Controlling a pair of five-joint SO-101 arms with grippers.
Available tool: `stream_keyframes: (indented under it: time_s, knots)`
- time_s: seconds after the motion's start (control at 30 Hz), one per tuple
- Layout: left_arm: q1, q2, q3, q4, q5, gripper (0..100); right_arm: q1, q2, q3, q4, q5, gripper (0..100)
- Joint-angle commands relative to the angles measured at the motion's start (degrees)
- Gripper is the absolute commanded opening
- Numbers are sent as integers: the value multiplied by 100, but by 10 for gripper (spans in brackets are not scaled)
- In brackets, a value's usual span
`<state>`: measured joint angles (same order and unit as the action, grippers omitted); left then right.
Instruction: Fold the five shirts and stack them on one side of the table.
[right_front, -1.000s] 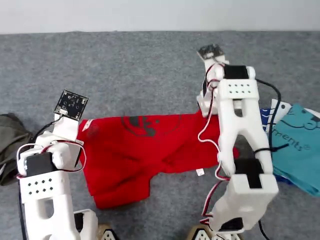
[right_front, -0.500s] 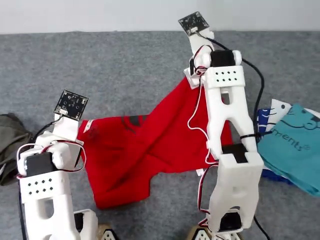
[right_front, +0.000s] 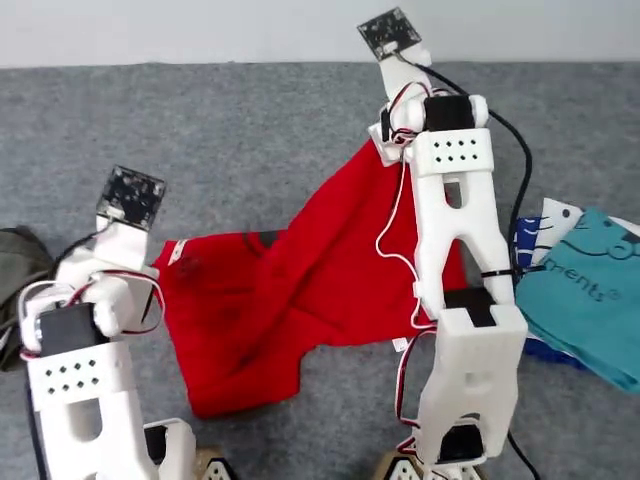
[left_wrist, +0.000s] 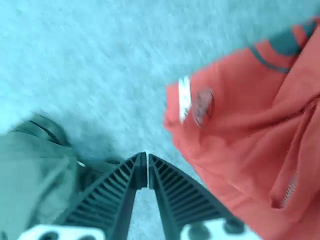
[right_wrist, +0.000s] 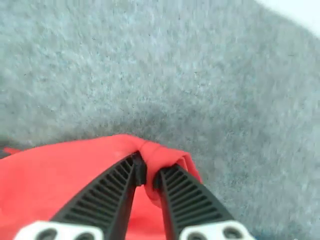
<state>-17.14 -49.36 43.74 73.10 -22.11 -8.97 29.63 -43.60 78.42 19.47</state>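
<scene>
A red shirt (right_front: 290, 300) lies spread across the middle of the grey table, its far right corner pulled up toward the back. My right gripper (right_wrist: 147, 175) is shut on that corner of the red shirt (right_wrist: 65, 175), pinching a fold of cloth between its black fingers; from above it sits at the shirt's raised peak (right_front: 385, 150). My left gripper (left_wrist: 147, 162) is shut with nothing in it, hovering over bare table just off the red shirt's (left_wrist: 250, 115) left edge with its white label. The left arm (right_front: 85, 330) stands at the front left.
A dark olive garment (right_front: 20, 270) lies bunched at the table's left edge and appears beside my left gripper (left_wrist: 30, 170). A teal shirt (right_front: 585, 290) over a blue-and-white one (right_front: 540, 225) lies at the right edge. The back of the table is bare grey felt.
My right gripper lifted the shirt's right corner and carried it toward the back and left, pulling the cloth into a diagonal ridge. The left arm has shifted slightly left, away from the shirt.
</scene>
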Motion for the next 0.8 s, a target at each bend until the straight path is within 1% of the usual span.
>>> stream_keyframes:
  time_s: [0.0, 0.1, 0.4, 0.5, 0.6, 0.77]
  knots:
    - [26, -114, -382, 53, -44, 16, 233, -330, -290, 215, 44, 9]
    - [26, -114, -224, 220, -88, 16, 418, -207, -290, 418, 44, 9]
    - [53, -114, 453, 835, -809, 19, 927, -127, -290, 1024, 44, 9]
    - [378, -114, 734, 1204, -1152, 47, 1042, -127, -281, 1103, 141, 9]
    - [888, -114, 998, 1407, -1143, 119, 1077, -127, -281, 1218, 299, 9]
    - [1679, -114, 1130, 1055, -589, 159, 1059, -119, -281, 1437, 299, 9]
